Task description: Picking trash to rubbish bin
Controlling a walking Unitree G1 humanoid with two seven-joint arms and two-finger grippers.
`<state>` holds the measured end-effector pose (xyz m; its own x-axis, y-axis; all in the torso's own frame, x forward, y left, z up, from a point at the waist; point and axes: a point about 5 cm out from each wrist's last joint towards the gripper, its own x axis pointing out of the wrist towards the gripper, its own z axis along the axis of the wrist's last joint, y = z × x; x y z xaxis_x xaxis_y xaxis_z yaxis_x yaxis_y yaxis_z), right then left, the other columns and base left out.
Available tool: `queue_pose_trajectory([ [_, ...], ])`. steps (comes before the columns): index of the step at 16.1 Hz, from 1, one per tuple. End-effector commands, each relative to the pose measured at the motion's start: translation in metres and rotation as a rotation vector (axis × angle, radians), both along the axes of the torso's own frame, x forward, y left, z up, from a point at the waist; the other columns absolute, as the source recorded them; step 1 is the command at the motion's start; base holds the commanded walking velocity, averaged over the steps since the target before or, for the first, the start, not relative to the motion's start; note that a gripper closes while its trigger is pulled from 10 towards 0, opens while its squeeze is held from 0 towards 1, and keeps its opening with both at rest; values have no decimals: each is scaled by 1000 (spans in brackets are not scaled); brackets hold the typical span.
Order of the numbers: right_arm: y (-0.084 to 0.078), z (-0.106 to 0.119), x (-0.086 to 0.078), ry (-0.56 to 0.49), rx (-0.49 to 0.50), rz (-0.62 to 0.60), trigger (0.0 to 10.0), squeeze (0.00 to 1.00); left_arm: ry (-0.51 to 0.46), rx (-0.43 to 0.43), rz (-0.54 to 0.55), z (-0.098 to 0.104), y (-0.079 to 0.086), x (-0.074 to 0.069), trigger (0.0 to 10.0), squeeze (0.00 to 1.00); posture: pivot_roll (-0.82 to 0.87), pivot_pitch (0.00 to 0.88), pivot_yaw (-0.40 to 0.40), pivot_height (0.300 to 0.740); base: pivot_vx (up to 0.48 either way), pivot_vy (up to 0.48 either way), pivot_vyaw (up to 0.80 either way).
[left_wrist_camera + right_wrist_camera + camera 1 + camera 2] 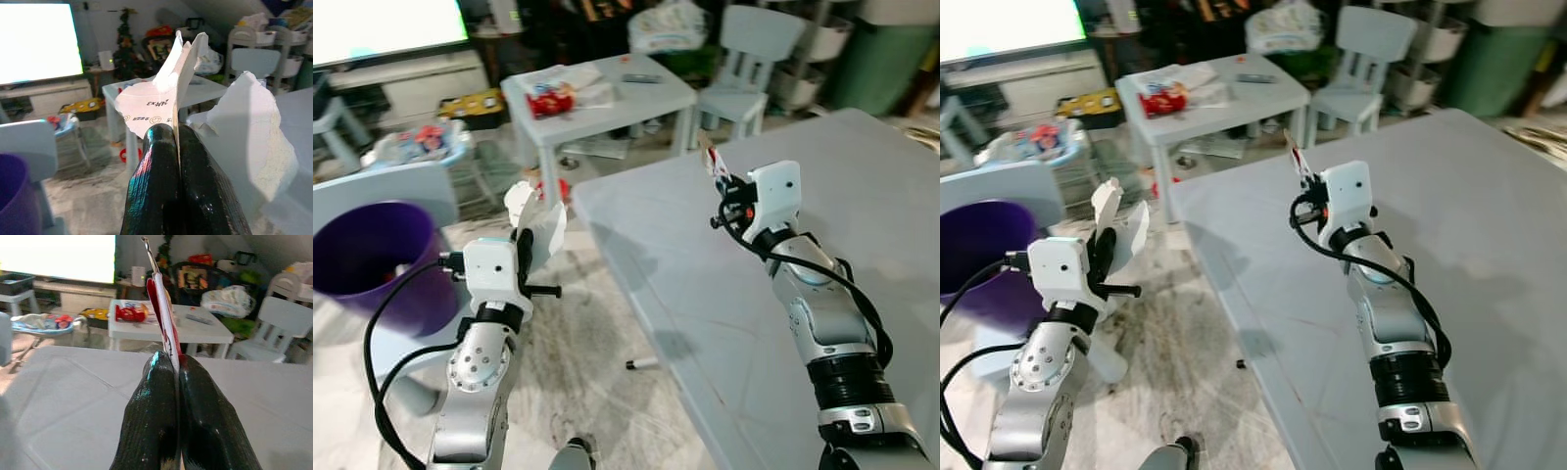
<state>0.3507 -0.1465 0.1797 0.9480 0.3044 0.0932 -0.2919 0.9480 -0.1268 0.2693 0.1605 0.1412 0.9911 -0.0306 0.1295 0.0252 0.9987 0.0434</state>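
My left gripper (525, 242) is shut on a torn white piece of packaging (540, 219), held up over the floor between the purple rubbish bin (372, 262) and the grey table (862, 245). In the left wrist view the fingertips (171, 134) pinch that white scrap (161, 93). My right gripper (722, 188) is raised over the table's far-left part and is shut on a thin red-and-white wrapper (713, 162), which sticks up from between its fingers (168, 364). The bin stands at my left, with something red inside it.
A small white table (636, 98) with a red packet (548, 100) stands ahead, a pale chair (744, 59) beside it. A baby bouncer (421, 147) sits at the back left. A pale blue chair (382, 191) is by the bin. A small dark object (641, 364) lies on the floor.
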Motion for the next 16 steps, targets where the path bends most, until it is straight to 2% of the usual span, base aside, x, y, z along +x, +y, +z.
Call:
queue_pose_trajectory([
  [1, 4, 2, -2, -3, 3, 22, 0, 0, 11, -4, -8, 0, 0, 2, 0, 0, 172, 74, -34, 740, 0, 0, 800],
  [8, 11, 2, -5, 6, 15, 61, 0, 0, 35, -29, -29, -5, -6, 0, 0, 0, 171, 81, -37, 740, 0, 0, 800],
  [16, 13, 2, -5, 18, 33, 76, 0, 0, 48, -42, -37, -6, -6, -1, 0, 0, 168, 92, -39, 740, 0, 0, 0],
])
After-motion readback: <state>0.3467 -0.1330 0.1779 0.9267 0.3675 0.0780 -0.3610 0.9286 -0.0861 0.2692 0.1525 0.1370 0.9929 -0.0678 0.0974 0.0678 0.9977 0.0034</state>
